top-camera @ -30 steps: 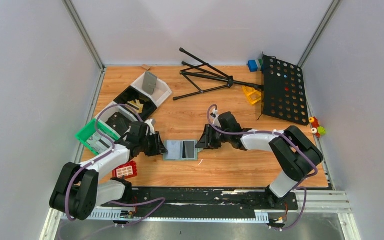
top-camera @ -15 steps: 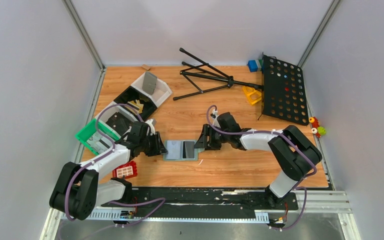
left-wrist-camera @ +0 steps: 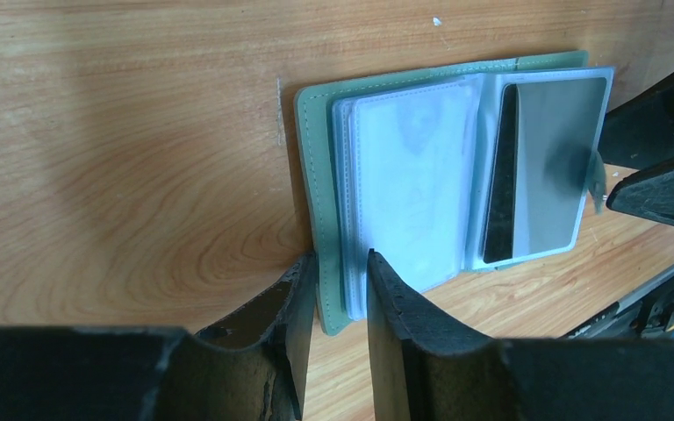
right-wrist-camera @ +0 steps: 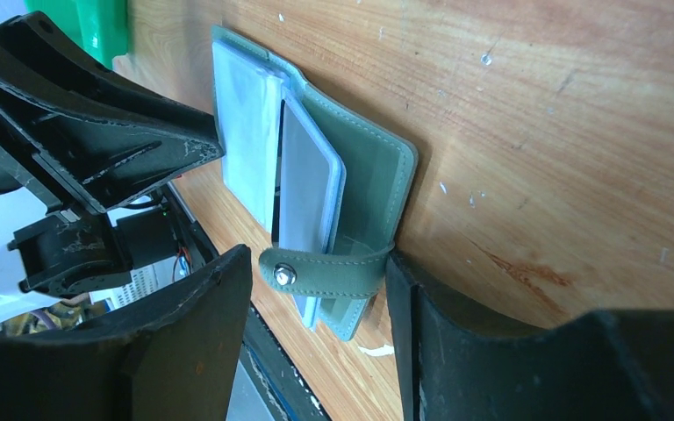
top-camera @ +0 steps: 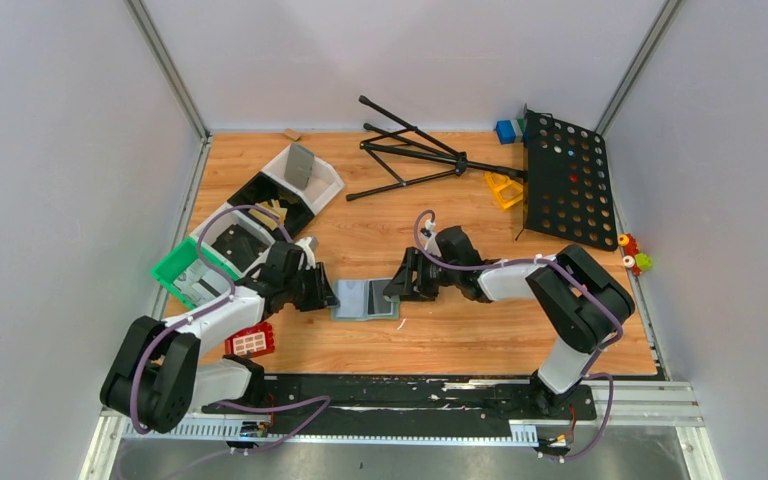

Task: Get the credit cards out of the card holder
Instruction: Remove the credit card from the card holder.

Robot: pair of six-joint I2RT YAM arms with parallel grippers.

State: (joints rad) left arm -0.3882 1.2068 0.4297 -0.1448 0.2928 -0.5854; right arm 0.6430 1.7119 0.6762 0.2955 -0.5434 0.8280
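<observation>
Looking at the middle of the table [top-camera: 480, 335], we find the holder [top-camera: 360, 300] lying open and flat between the left jaws and the right jaws, clear sleeves [left-wrist-camera: 412, 184] facing up. One card [left-wrist-camera: 544, 167], grey with a dark stripe, sits in the right-hand sleeve. We see no card lying outside, so we judge the extraction not yet begun. The left jaws stand narrowly apart with the holder's left edge running in between them; whether they truly pinch it or only straddle it we cannot tell. The right jaws gape wide and hold nothing, with the snap flap [right-wrist-camera: 333, 270] lying across the gap between them.

Several things could go wrong. If the left hold is loose, a pull on the card would likely drag the whole holder across the table instead of freeing the card. The flap sits right where the right jaws would close, so they may catch it, or the soft sleeve, rather than the card's thin edge. The card lies flush in its sleeve, leaving little to nip. Both sets of jaws crowd the holder closely, so a careless reach could knock one against the other.
</observation>
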